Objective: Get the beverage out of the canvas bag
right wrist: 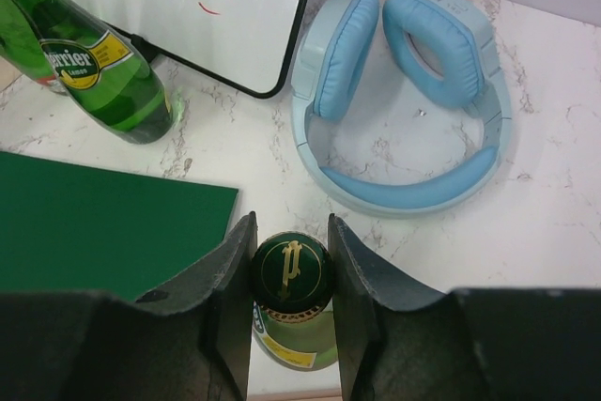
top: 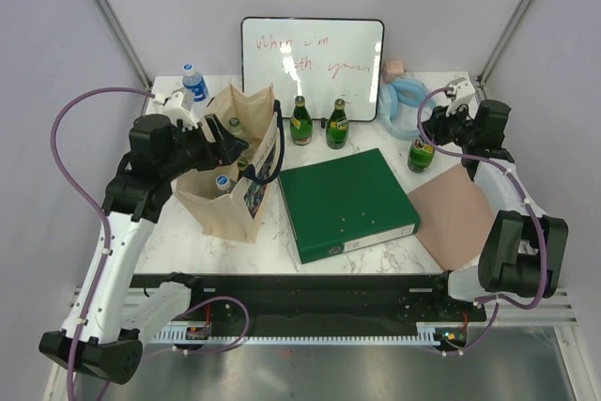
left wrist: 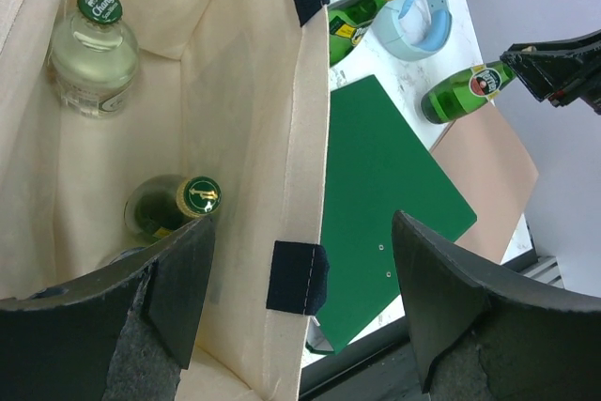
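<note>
White marble-patterned table (top: 272, 255), enclosed by pale grey walls, carries the whole layout.

The canvas bag (top: 218, 213) stands upright at the left of the table with its mouth open and dark strap handles on its rim. The left wrist view shows two drinks inside it. A clear bottle (left wrist: 94, 53) with a green cap rests against the far wall. A second green-capped bottle (left wrist: 174, 208) lies nearer the camera. The top view also shows a blue cap (top: 223, 181) in the bag's mouth.

The left gripper (top: 242, 146) hangs over the bag's mouth, jaws wide apart and holding nothing. One finger (left wrist: 178, 279) is above the bag's interior. The other finger (left wrist: 451, 298) is above it too. The bag's side wall runs to the right of them.

The right gripper (right wrist: 289, 251) is clamped narrow on the cap of a green bottle (right wrist: 291, 279). This bottle stands upright on the table, outside the bag and just right of the binder. The blue headphones (right wrist: 413, 185) lie near it.

The binder lies flat just right of the bag. Behind it, a Perrier bottle (top: 337, 125) and a matching bottle (top: 300, 121) stand in front of the whiteboard (top: 313, 68). A tan sheet (top: 460, 213) lies right of the binder. A water bottle (top: 193, 82) stands at the rear left corner.
</note>
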You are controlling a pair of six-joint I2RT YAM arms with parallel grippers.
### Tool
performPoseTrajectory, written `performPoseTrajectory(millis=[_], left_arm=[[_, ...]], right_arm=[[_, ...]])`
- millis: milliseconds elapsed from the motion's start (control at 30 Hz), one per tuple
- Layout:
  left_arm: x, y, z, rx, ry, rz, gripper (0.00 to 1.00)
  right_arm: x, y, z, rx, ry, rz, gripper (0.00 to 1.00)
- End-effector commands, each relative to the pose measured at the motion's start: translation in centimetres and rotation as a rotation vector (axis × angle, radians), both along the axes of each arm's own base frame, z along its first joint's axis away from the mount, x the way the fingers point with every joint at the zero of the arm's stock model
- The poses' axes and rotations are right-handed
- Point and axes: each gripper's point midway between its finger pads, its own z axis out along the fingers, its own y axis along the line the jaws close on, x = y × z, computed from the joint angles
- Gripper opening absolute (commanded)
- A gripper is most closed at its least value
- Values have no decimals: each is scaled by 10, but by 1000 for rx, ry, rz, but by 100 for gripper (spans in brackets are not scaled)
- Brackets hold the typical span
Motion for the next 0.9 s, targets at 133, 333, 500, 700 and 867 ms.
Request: performPoseTrajectory(millis=[133, 333, 500, 700, 867], left_arm=[[13, -1, 6, 24, -22, 15, 82], [24, -4, 3, 64, -16, -2, 82], [38, -4, 5, 117, -27, -4, 82], [55, -4, 3, 201, -13, 2, 82], [73, 2, -12, 286, 50, 47, 77]], right_arm=[[2, 2, 34, -52, -201, 69, 11], [-11, -2, 29, -45, -174, 60, 43], [-23, -2, 56, -56, -205, 69, 81], [-35, 13, 96, -12, -208, 134, 97], [-39, 22, 112, 39, -150, 190, 98]])
